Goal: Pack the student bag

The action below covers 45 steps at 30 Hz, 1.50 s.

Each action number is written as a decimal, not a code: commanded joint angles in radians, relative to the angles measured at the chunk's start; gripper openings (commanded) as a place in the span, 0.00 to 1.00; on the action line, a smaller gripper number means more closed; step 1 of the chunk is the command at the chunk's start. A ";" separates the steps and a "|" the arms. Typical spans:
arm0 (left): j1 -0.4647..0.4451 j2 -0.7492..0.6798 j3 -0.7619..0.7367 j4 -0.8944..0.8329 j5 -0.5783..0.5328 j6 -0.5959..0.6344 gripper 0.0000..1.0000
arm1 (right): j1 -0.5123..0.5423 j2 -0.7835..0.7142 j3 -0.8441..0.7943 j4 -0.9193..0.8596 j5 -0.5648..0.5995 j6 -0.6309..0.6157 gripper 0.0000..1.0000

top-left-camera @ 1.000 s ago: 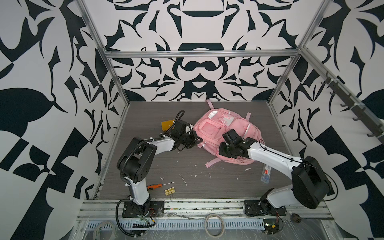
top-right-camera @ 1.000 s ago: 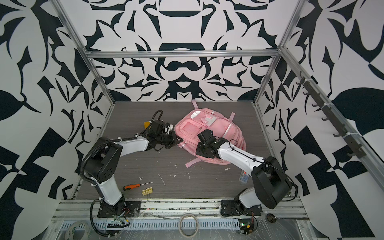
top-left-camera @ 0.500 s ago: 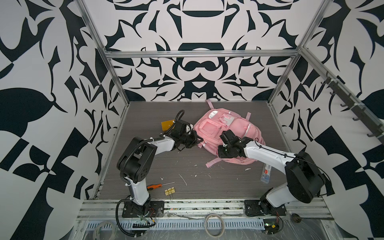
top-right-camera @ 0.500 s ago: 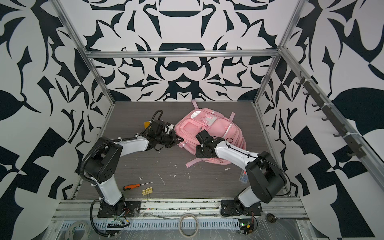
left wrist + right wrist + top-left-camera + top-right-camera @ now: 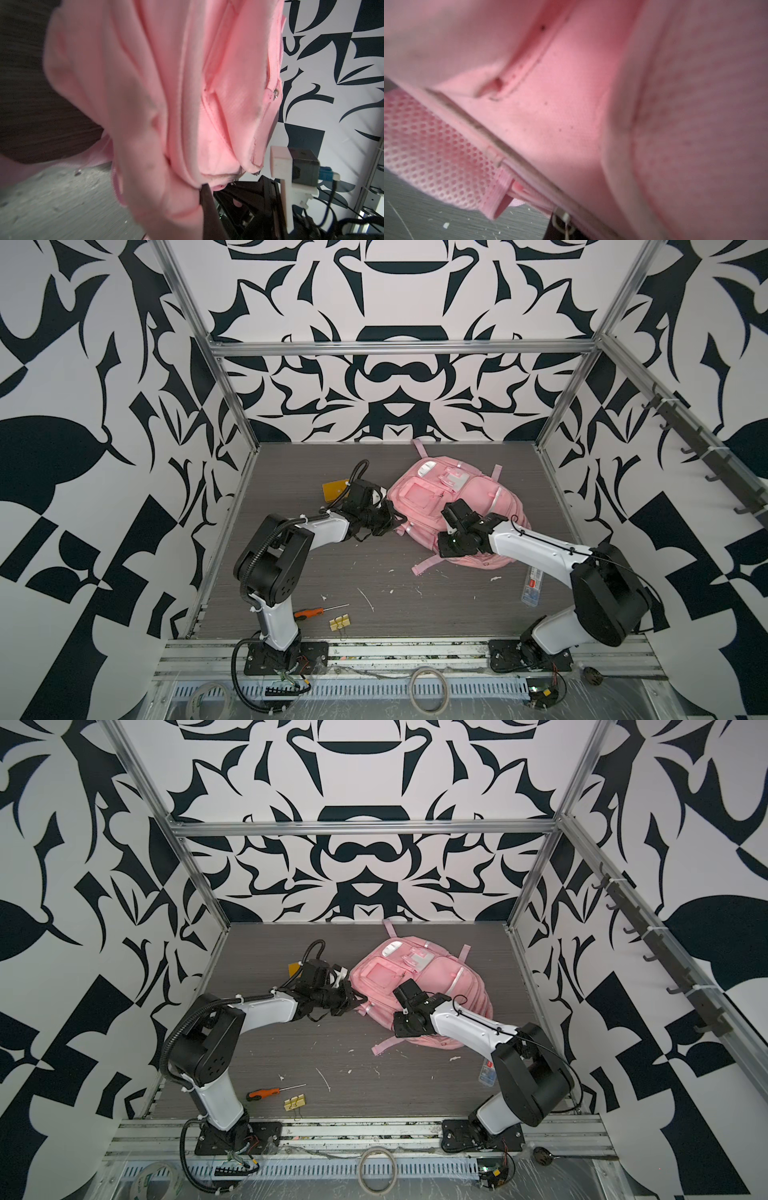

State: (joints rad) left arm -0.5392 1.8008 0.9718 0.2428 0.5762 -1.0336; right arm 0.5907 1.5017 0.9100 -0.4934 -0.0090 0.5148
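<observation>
On the grey table (image 5: 374, 572), toward the back, the student bag (image 5: 432, 497) lies with its front pockets up. My left gripper (image 5: 390, 519) is pressed together on a fold at the bag's left edge. My right gripper (image 5: 444, 547) is pressed together at the near side, by a metal zip pull (image 5: 563, 220). I cannot tell whether it holds the pull. I judge a zip is being worked, so I would hold the left pinch taut and draw along the zip line.
</observation>
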 commanded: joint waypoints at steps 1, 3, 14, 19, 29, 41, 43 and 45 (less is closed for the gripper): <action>0.001 -0.035 -0.011 0.046 0.048 -0.002 0.00 | -0.006 -0.052 0.041 -0.060 0.066 -0.025 0.00; 0.016 -0.042 -0.017 0.034 0.043 0.007 0.00 | -0.005 -0.079 0.036 -0.099 0.086 -0.036 0.00; 0.167 -0.020 0.059 -0.052 0.032 0.110 0.00 | -0.081 -0.290 -0.078 -0.150 -0.038 -0.113 0.00; 0.223 0.056 0.197 -0.126 0.024 0.216 0.00 | -0.129 -0.331 -0.064 -0.245 -0.034 -0.144 0.00; 0.235 0.321 0.650 -0.372 -0.010 0.369 0.08 | -0.185 -0.387 -0.044 -0.268 -0.094 -0.162 0.00; 0.061 -0.042 0.323 -0.572 0.065 0.284 0.99 | -0.055 -0.195 0.130 -0.050 -0.222 -0.158 0.00; 0.024 -0.096 0.189 -0.489 0.089 0.206 0.99 | -0.024 -0.155 0.169 -0.031 -0.222 -0.151 0.00; 0.002 -0.116 0.095 -0.391 0.124 0.131 0.99 | -0.006 -0.132 0.192 -0.004 -0.230 -0.132 0.00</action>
State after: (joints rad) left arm -0.5262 1.6829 1.1778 -0.2344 0.6571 -0.7773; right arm 0.5602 1.3746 1.0256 -0.6010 -0.2028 0.3695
